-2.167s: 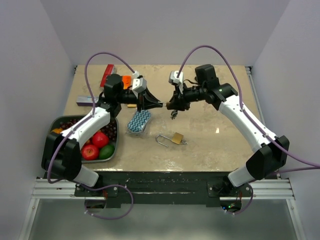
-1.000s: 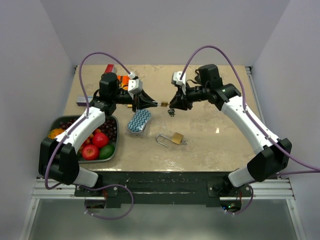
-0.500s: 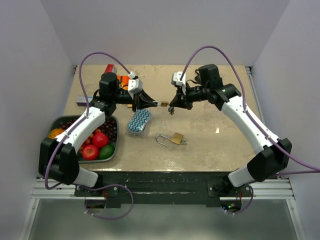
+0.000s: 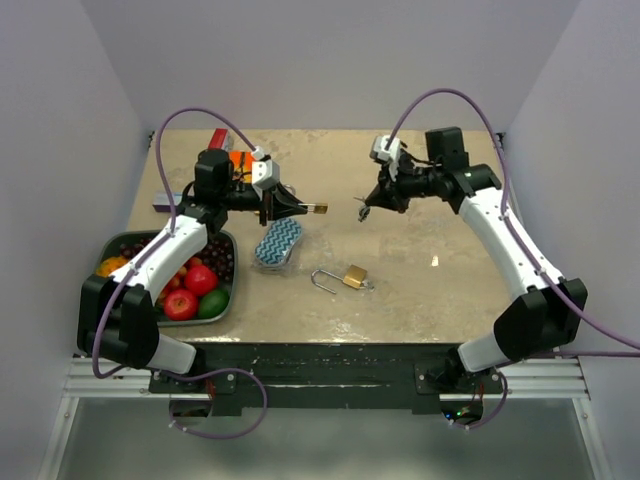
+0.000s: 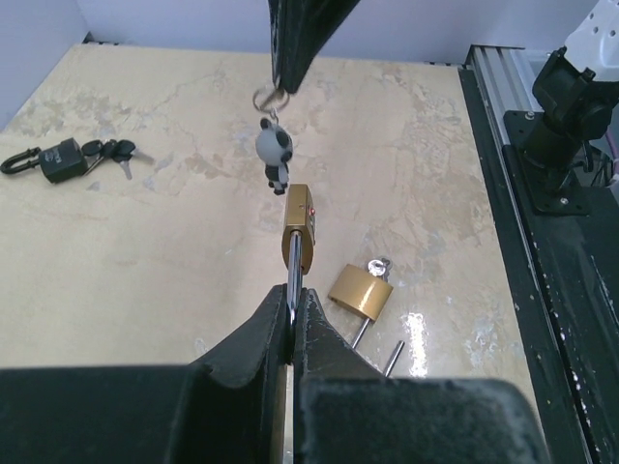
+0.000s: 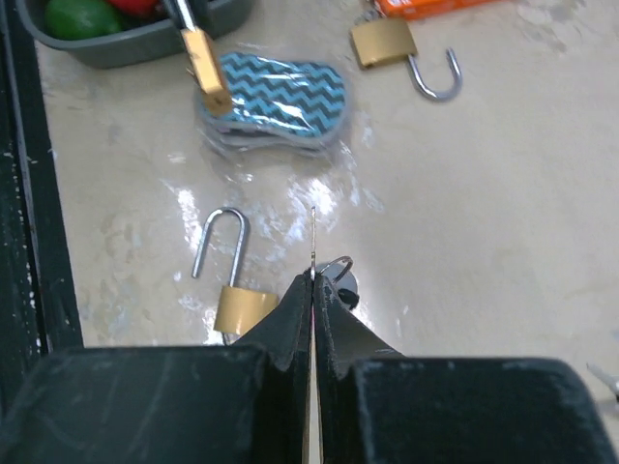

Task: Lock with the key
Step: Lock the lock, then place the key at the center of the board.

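Note:
My left gripper [image 4: 298, 208] [image 5: 293, 302] is shut on the steel shackle of a brass padlock [image 4: 317, 209] [image 5: 298, 228], holding it in the air with the body pointing right. My right gripper [image 4: 373, 203] [image 6: 313, 278] is shut on a thin key [image 6: 312, 237], whose blade sticks out past the fingertips. A key ring [image 6: 335, 268] with a small panda charm [image 5: 273, 158] hangs under it. There is a clear gap between the key and the held padlock.
An open brass padlock [image 4: 345, 277] [image 6: 232, 290] lies on the table below the gap. A blue zigzag sponge [image 4: 278, 243] lies under the left gripper. A fruit tray [image 4: 108, 246] sits front left. Another brass padlock [image 6: 387, 43] and a black padlock with keys [image 5: 58, 159] lie further off.
The right gripper has drawn back to the right with the key, away from the held padlock that it was touching. The left gripper has shifted slightly left.

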